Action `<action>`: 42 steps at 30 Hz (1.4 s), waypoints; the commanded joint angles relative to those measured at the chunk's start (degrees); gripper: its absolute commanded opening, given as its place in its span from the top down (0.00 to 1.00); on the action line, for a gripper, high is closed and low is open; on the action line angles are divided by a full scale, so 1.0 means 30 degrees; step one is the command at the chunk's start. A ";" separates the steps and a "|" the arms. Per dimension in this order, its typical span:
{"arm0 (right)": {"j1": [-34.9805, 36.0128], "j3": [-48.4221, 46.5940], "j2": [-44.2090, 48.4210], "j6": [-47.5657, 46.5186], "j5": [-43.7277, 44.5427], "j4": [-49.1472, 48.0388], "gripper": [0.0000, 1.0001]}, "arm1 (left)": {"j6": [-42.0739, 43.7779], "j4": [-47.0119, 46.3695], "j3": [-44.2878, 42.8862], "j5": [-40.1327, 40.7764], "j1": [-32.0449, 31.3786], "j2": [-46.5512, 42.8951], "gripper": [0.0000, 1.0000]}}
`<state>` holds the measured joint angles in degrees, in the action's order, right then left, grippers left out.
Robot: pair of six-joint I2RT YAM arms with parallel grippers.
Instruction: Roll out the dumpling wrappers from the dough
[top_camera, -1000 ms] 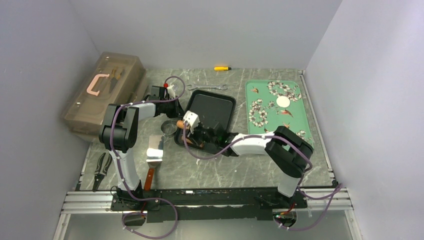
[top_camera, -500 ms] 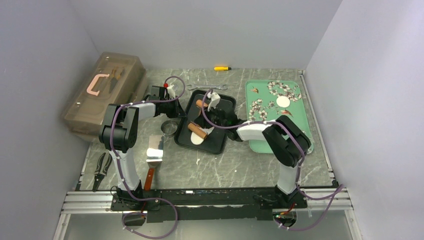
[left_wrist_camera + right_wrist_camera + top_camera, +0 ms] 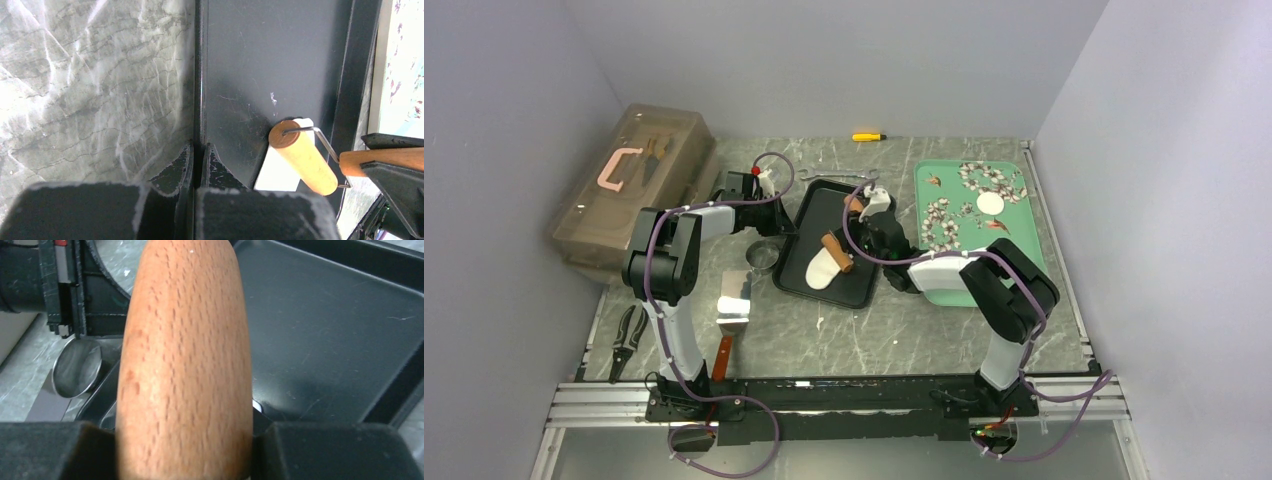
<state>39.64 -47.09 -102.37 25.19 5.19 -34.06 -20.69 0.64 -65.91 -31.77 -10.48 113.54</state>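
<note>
The dough (image 3: 817, 270) lies flattened as a white oval at the near end of the black tray (image 3: 864, 290). The brown wooden roller (image 3: 836, 251) rests on the dough's far right edge. My right gripper (image 3: 864, 207) is shut on the roller's wooden handle (image 3: 185, 365), which fills the right wrist view between the fingers (image 3: 340, 450). My left gripper (image 3: 198, 150) is shut on the tray's left rim (image 3: 199, 75), with the roller (image 3: 302, 161) and dough (image 3: 280, 172) to its right. One round dumpling wrapper (image 3: 990, 203) lies on the green floral tray (image 3: 1004, 270).
A metal ring cutter (image 3: 764, 257) sits just left of the black tray. A spatula (image 3: 734, 305) and pliers (image 3: 629, 340) lie near left. A brown toolbox (image 3: 629, 185) stands far left. A wrench (image 3: 839, 175) and yellow screwdriver (image 3: 869, 136) lie at the back.
My right arm has swung from the tray's near left toward the far right, drawing the roller across the dough and uncovering the flattened sheet. The left arm has not moved.
</note>
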 commanded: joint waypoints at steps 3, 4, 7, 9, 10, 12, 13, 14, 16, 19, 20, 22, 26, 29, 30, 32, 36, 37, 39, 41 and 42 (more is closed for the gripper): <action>-0.0509 0.1582 -0.0400 -0.2325 0.4540 0.4929 1.00 | 0.0213 0.1160 0.0212 0.1231 0.0095 0.1032 1.00; -0.0526 0.1577 -0.0258 -0.2441 0.4719 0.5047 1.00 | 0.0205 0.1162 0.0207 0.1224 0.0095 0.1035 1.00; -0.0585 0.1730 -0.0083 -0.2696 0.4838 0.4967 1.00 | 0.0189 0.1133 0.0243 0.1215 0.0095 0.1033 1.00; -0.0608 0.1560 -0.0236 -0.2882 0.4818 0.5128 1.00 | 0.0183 0.1147 0.0244 0.1169 0.0095 0.1032 1.00; -0.0607 0.1486 -0.0268 -0.2980 0.4805 0.5167 1.00 | 0.0186 0.1160 0.0233 0.1179 0.0095 0.1039 1.00; -0.0597 0.1391 -0.0082 -0.3232 0.4612 0.5114 1.00 | 0.0205 0.1133 0.0280 0.1210 0.0097 0.1012 1.00; -0.0580 0.1348 0.0154 -0.3569 0.4248 0.4968 1.00 | 0.0215 0.1133 0.0285 0.1240 0.0095 0.0982 1.00; -0.0585 0.1262 0.0426 -0.4146 0.3617 0.4675 1.00 | 0.0216 0.1133 0.0257 0.1243 0.0095 0.0981 1.00; -0.0586 0.0601 0.1082 -0.5586 0.2311 0.4454 1.00 | 0.0216 0.1146 0.0253 0.1221 0.0095 0.0999 1.00; -0.0603 0.0423 0.2626 -0.8441 -0.0774 0.2256 1.00 | 0.0245 0.1191 0.0227 0.1223 0.0095 0.1038 1.00; -0.0613 0.0428 0.3148 -0.9435 -0.1886 0.1348 1.00 | 0.0245 0.1191 0.0246 0.1241 0.0095 0.1033 1.00; -0.0633 0.0454 0.3776 -1.1685 -0.4467 -0.0473 1.00 | 0.0323 0.1235 0.0174 0.1227 0.0095 0.1003 1.00; -0.0753 -0.0372 0.2716 -1.5040 -0.8789 -0.1489 1.00 | 0.0652 0.1589 -0.0121 0.1138 0.0110 0.1112 1.00; -0.1220 -0.0371 0.1196 -1.5839 -1.1915 -0.3091 1.00 | 0.0659 0.1601 -0.0136 0.1098 0.0095 0.1149 1.00; -0.1339 -0.0220 0.0655 -1.5875 -1.2902 -0.3891 1.00 | 0.0608 0.1601 -0.0118 0.0960 0.0095 0.1149 1.00; -0.1419 -0.0259 -0.0255 -1.6233 -1.4412 -0.4065 1.00 | 0.0514 0.1521 -0.0098 0.0809 0.0095 0.1160 1.00; -0.1318 0.1106 -0.1168 -1.7474 -1.5859 -0.5128 1.00 | 0.0575 0.1571 -0.0102 0.0955 0.0095 0.1094 1.00; -0.1259 0.1773 -0.0838 -1.7749 -1.5603 -0.5632 1.00 | 0.0591 0.1546 -0.0081 0.0966 0.0121 0.1091 1.00; -0.1030 0.2627 0.0149 -1.8384 -1.4985 -0.4735 1.00 | 0.0539 0.1528 -0.0063 0.0969 0.0124 0.1123 1.00; -0.0560 0.2646 0.1048 -1.8987 -1.4505 -0.1840 1.00 | 0.0516 0.1514 -0.0133 0.0963 0.0124 0.1147 1.00; -0.0141 0.2647 0.1189 -1.9220 -1.4116 -0.0611 1.00 | 0.0510 0.1539 -0.0166 0.0971 0.0124 0.1171 1.00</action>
<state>36.47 -40.77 -102.83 -27.59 -35.62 -47.11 -20.45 1.56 -66.67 -32.93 -10.26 114.10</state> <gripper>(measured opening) 0.305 0.037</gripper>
